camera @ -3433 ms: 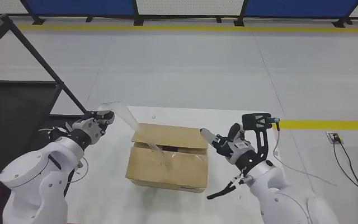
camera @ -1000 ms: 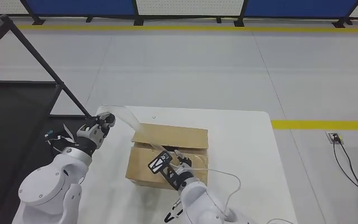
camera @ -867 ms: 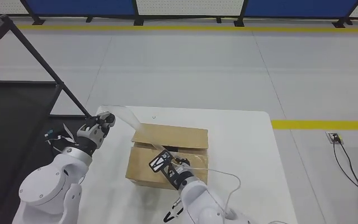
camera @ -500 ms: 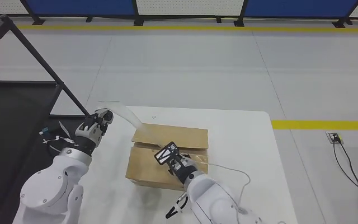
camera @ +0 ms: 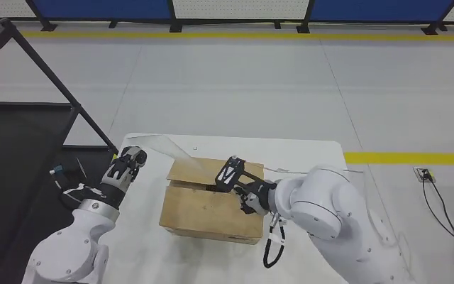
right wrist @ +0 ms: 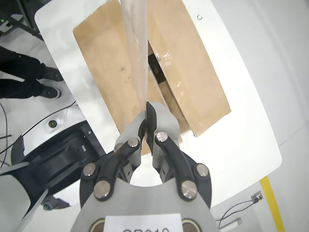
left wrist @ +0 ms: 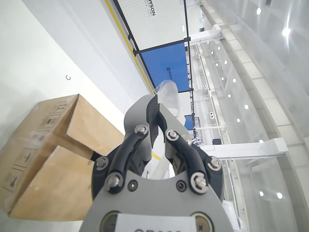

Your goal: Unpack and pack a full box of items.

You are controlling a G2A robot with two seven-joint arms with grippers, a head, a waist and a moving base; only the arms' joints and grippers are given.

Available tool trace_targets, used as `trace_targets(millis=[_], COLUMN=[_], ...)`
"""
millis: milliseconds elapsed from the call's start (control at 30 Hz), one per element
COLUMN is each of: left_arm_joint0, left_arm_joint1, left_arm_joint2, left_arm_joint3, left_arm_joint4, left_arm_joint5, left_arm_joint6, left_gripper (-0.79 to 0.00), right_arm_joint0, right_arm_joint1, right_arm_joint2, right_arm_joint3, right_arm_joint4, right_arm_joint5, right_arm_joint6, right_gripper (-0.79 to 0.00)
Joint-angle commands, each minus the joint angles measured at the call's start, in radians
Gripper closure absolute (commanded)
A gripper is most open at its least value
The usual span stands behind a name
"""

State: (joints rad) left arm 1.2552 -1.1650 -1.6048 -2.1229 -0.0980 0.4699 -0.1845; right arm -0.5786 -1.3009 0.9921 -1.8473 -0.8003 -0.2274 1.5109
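The tape strip [camera: 167,144] is stretched between the two arms above the box [camera: 213,207], and the coming move turns on that span. Its long axis runs from the left gripper [camera: 131,155], which hangs off the box's left end near the desk [camera: 305,157] edge, slantwise to the right gripper [camera: 228,170] over the near flap beside the middle seam. Both pairs of jaws are pressed together on the strip. In the left wrist view the left gripper [left wrist: 155,105] pinches its curled end, and in the right wrist view the right gripper [right wrist: 146,112] nips it edge-on, with the clear ribbon leading straight away from the jaws above the seam line. The box, plain cardboard, sits on the desk with its flaps down and a dark gap open at the seam (what lies inside cannot be made out through it). Whether the strip clings to the cardboard anywhere along its run I cannot tell. By my reading it has to be carried sideways, off the box, before the flaps can be lifted, and the right arm is the nearer one for those. The main nuisance is the strip itself, which could sag back onto the cardboard or stick to the jaws. A small ring-shaped mark [camera: 195,148] lies on the desk beyond the box, near its far edge.
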Motion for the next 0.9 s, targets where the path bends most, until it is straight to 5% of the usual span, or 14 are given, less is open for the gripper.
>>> trace_targets(millis=[0, 133, 600, 867], left_arm_joint0=[0.015, 0.043, 0.069, 0.115], left_arm_joint1=[0.001, 0.004, 0.003, 0.015], left_arm_joint2=[-0.004, -0.019, -0.036, -0.027], left_arm_joint3=[-0.008, -0.018, -0.025, -0.039], left_arm_joint4=[0.006, 0.019, -0.018, 0.151], left_arm_joint5=[-0.009, -0.038, -0.023, -0.085], left_arm_joint6=[-0.010, -0.040, -0.054, -0.108], left_gripper=[0.000, 0.000, 0.000, 0.000], right_arm_joint0=[0.049, 0.132, 0.118, 0.207], right_arm_joint1=[-0.003, 0.001, 0.001, 0.018], right_arm_joint2=[-0.011, -0.047, -0.046, -0.040], right_arm_joint3=[0.058, 0.161, 0.175, 0.424], right_arm_joint4=[0.064, 0.165, 0.167, 0.479], right_arm_joint5=[-0.007, -0.026, -0.006, 0.035], right_arm_joint6=[0.025, 0.025, -0.008, 0.025], right_gripper=[0.000, 0.000, 0.000, 0.000])
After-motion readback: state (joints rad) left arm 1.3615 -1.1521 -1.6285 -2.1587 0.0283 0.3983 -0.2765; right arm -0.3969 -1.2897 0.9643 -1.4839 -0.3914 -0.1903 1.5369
